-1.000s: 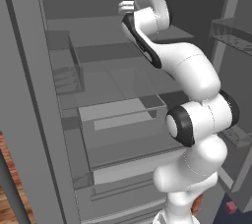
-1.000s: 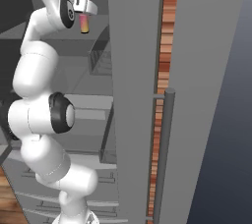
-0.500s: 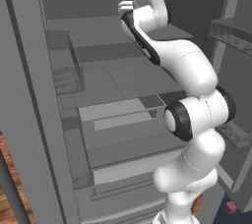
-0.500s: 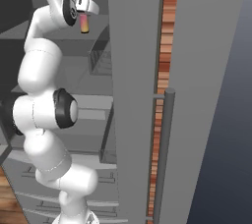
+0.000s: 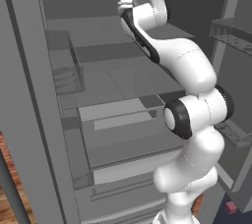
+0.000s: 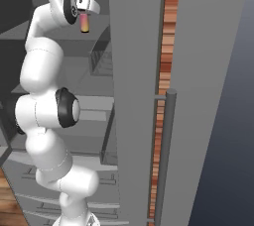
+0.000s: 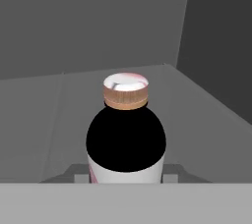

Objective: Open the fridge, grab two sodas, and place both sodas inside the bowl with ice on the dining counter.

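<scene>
With the fridge standing open and its grey shelves and drawers bared to both base cameras, I judge the door step done and the first grab in hand. My arm reaches high into the upper compartment. On the top shelf sits the slim soda, upright, near the front edge; from the right base camera its pink-orange body shows just under the hand. The gripper reads clenched around that bottle: in the hand camera the dark shoulder and the cap fill the space directly ahead, pads just visible at either side of the body.

Bottle not yet off the shelf, as far as I can tell. Next move, my call: lift straight up a touch, draw back clear of the shelf edge and the open door, then carry toward the dining counter. Second soda not spotted.
</scene>
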{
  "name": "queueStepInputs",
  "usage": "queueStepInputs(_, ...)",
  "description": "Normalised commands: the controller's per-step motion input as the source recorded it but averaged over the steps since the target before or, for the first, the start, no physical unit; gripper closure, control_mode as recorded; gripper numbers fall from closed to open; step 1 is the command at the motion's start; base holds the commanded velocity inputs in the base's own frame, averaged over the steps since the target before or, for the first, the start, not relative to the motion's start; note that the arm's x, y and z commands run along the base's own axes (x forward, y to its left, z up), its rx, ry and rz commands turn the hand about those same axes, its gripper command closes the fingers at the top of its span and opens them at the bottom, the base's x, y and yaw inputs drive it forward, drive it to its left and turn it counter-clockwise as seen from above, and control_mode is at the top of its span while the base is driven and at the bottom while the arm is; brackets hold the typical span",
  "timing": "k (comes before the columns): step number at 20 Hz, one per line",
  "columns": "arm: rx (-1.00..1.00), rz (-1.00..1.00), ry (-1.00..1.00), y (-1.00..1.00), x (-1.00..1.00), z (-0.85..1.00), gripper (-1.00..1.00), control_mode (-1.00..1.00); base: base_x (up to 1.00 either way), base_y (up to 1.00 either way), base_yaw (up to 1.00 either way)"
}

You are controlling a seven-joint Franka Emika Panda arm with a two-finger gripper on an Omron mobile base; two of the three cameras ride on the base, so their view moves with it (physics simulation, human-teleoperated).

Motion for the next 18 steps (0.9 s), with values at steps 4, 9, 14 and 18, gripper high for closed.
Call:
queueStepInputs(4, 0.0, 0.0, 0.0, 0.0, -0.07, -0.05, 1.0, -1.0, 0.0, 0.0, 0.0)
queueStepInputs(9, 0.0, 0.0, -0.03, 0.06, -0.43, -0.02, 1.0, -1.0, 0.0, 0.0, 0.0)
queueStepInputs(14, 0.0, 0.0, 0.01, 0.39, -0.53, 0.08, 1.0, -1.0, 0.0, 0.0, 0.0)
queueStepInputs(18, 0.0, 0.03, 0.02, 0.44, -0.65, -0.01, 1.0, -1.0, 0.0, 0.0, 0.0)
